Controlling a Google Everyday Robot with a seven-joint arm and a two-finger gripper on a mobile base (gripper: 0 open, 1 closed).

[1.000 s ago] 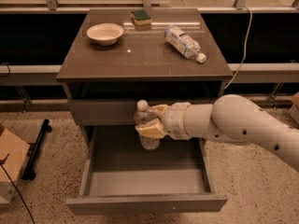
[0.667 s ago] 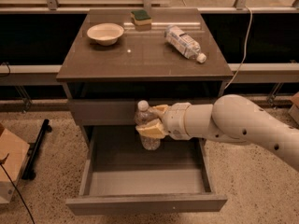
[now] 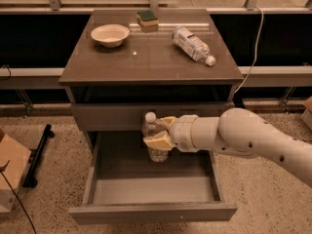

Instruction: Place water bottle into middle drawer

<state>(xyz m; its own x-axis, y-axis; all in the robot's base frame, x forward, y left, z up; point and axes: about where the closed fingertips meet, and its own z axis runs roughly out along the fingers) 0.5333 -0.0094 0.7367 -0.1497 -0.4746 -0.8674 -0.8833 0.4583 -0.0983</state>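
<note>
The water bottle (image 3: 153, 130) is slim, clear, with a white cap, and stands upright in my gripper (image 3: 158, 132). The gripper's pale fingers (image 3: 157, 141) are shut around the bottle's middle, hiding its label. The arm reaches in from the right. The bottle hangs over the back part of the open middle drawer (image 3: 151, 189), a wide grey box pulled out toward the camera, its bottom end above the drawer's grey bottom.
A closed grey drawer front (image 3: 112, 117) sits above the open one. On the cabinet top (image 3: 146, 57) lie a stubbier labelled bottle (image 3: 193, 45) on its side, a pale bowl (image 3: 110, 34) and a green sponge (image 3: 147, 18). A cardboard box (image 3: 10, 172) stands on the floor at left.
</note>
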